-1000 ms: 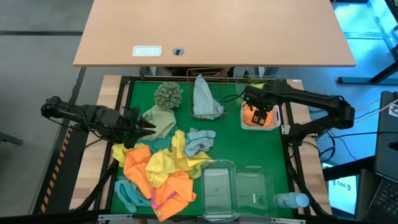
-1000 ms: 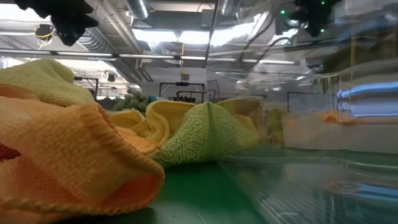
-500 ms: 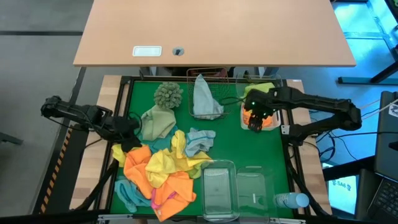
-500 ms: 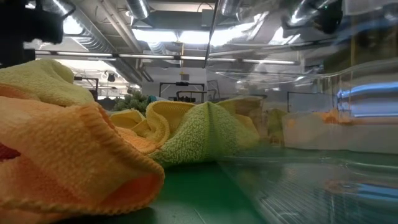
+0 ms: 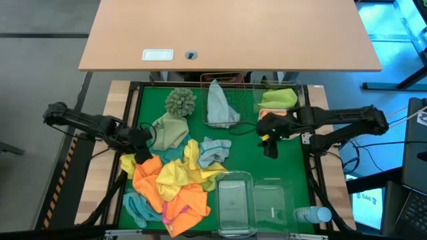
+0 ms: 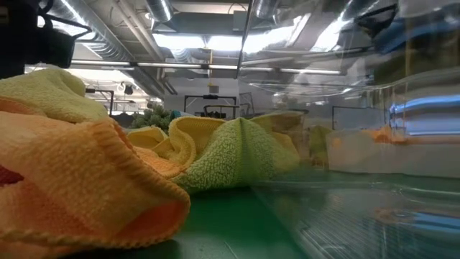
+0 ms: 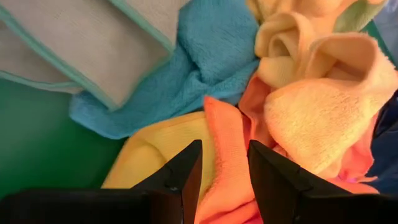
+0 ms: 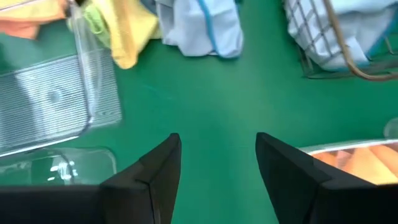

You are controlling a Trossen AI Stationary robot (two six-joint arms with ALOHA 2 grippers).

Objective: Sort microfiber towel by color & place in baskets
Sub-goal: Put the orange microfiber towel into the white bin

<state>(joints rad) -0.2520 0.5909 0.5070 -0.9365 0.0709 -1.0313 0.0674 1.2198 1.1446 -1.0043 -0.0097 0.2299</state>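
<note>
The left gripper (image 5: 141, 155) is positioned low over the left edge of the towel heap (image 5: 173, 183) on the green mat (image 5: 243, 150). In the left wrist view its fingers (image 7: 180, 177) are seen parted by a narrow gap, with nothing between them; directly beneath lie an orange towel (image 7: 227, 162) and a yellow towel (image 7: 149, 155), with a teal blue towel (image 7: 186, 68) and a pale grey-blue cloth with teal edging (image 7: 99, 37) beyond.

The right gripper (image 5: 270, 145) is held above bare mat, just beside the white tray (image 5: 299, 137) at the right. Its fingers (image 8: 149, 180) are about half open and empty in the right wrist view, over green surface only. Orange fabric (image 8: 367, 163) is seen inside that tray. A lime green towel (image 5: 279, 99) is recorded in the second tray behind it.

A pale grey-blue towel (image 5: 220, 107) is draped in the copper wire basket (image 5: 235, 80) at the back. Another pale blue towel (image 5: 213, 150) lies mid-mat, near the heap. The two clear tubs (image 5: 257, 200) stand at the front edge; they appear empty, though glare leaves this uncertain.

The shaggy green ball (image 5: 180, 101) rests at the back left, and a bottle (image 5: 312, 215) lies at the front right corner. In the low view, orange cloth (image 6: 86, 187) and a lime green fold (image 6: 230, 158) fill the foreground.
</note>
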